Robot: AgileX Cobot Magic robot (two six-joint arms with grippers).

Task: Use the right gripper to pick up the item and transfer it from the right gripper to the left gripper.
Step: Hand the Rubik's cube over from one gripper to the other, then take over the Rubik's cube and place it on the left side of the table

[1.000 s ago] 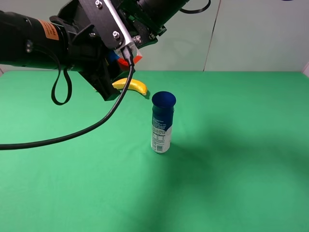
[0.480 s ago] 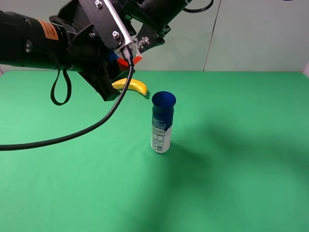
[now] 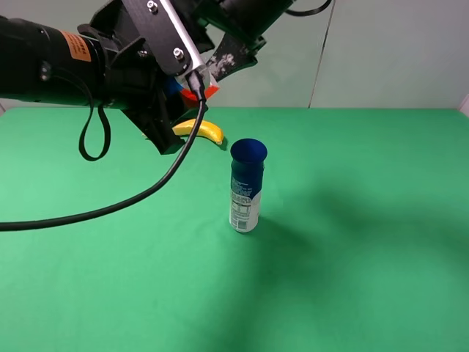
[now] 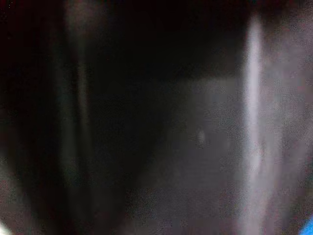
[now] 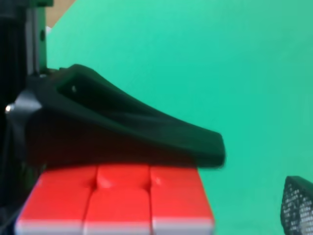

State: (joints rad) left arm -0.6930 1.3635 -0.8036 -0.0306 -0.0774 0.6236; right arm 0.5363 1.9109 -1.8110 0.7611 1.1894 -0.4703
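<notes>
cable [image 3: 91, 136] loops down at left; the left gripper [image 3: 178, 97] clenches the cube [image 3: 204, 91] high above the green worktop [image 3: 352, 249]. banana [image 3: 201, 130] lies at the back. right gripper [image 3: 229, 59], just beside the cube, stands released. bottle [image 3: 246, 187] stands upright, centre.

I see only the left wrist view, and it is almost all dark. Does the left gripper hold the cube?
Observer: Yes. The right wrist view shows a black finger of the left gripper pressed on the puzzle cube, on its red face.
Operator: Does the right gripper grip it too?
Observer: No. The right gripper stands open, and its meshed pad is apart from the cube.
Operator: What is on the table there?
Observer: A banana lies on the green table.
</notes>
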